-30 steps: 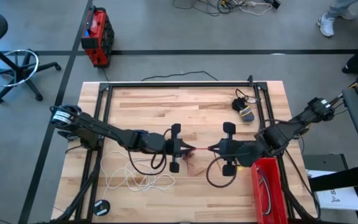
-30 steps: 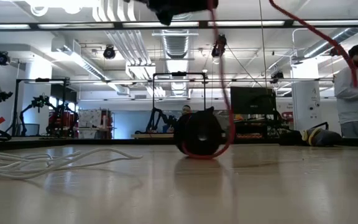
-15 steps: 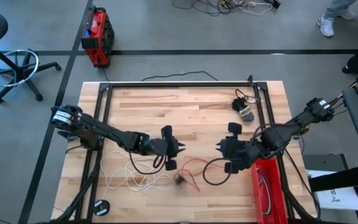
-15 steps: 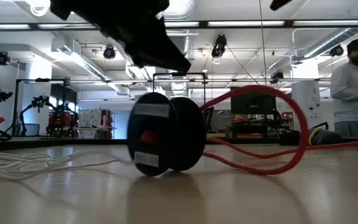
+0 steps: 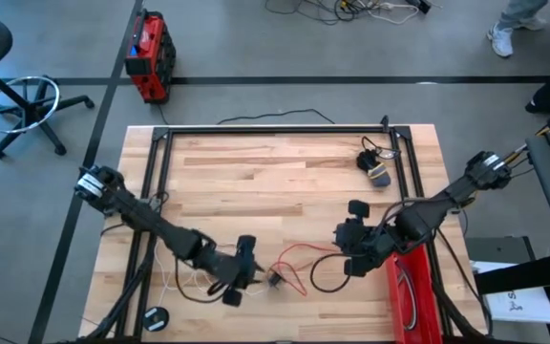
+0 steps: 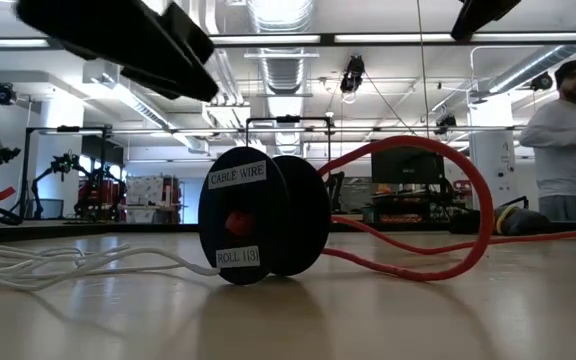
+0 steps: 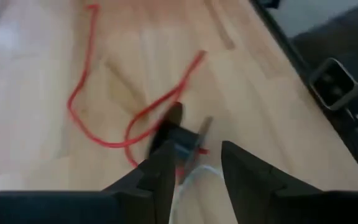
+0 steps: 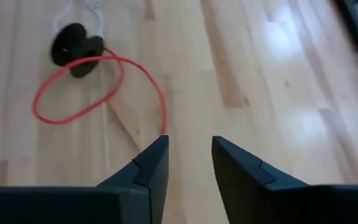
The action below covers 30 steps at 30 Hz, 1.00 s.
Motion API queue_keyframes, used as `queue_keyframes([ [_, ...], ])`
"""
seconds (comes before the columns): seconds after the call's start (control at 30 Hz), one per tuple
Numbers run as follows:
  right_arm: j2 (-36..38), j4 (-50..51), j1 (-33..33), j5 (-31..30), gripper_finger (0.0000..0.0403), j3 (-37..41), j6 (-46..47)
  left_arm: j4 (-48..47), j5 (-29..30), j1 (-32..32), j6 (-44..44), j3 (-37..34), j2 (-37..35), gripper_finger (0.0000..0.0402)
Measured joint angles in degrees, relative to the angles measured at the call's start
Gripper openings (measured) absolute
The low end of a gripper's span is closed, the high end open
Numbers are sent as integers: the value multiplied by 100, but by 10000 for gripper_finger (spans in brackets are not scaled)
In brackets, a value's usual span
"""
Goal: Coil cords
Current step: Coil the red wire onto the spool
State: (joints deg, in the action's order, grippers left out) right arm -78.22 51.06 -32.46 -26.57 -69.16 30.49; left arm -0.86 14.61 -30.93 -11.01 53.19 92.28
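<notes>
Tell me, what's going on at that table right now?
Both end effectors open, empty: left beside the spool, right hovering apart. Red cord loose, uncoiled. White cord alongside.

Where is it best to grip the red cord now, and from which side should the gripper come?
Probably at the raised loop of the red cord beside the black spool, coming down from above. There the cord arches clear of the table, so fingers can close across it; elsewhere it lies flat on the wood.

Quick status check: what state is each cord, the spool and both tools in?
Red cord: uncoiled, loose loops on the table.
Spool: standing on its rims, not gripped.
White cord: loose, tangled.
Left tool: open, empty, near the spool.
Right tool: open, empty, above the table.
</notes>
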Motion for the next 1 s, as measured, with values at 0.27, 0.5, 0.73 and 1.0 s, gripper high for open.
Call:
queue_keyframes([
  [0.27,-474,-462,-398,10,126,25,457,320,80,28,159,36,753,99],
  [0.5,-734,-523,-606,21,116,32,751,569,65,109,147,281,1414,65],
  [0.73,-544,-559,-639,-6,91,-332,420,564,133,117,-160,616,1547,6],
  [1.0,-285,-644,-905,-141,55,-934,-311,580,617,85,303,635,536,1],
])
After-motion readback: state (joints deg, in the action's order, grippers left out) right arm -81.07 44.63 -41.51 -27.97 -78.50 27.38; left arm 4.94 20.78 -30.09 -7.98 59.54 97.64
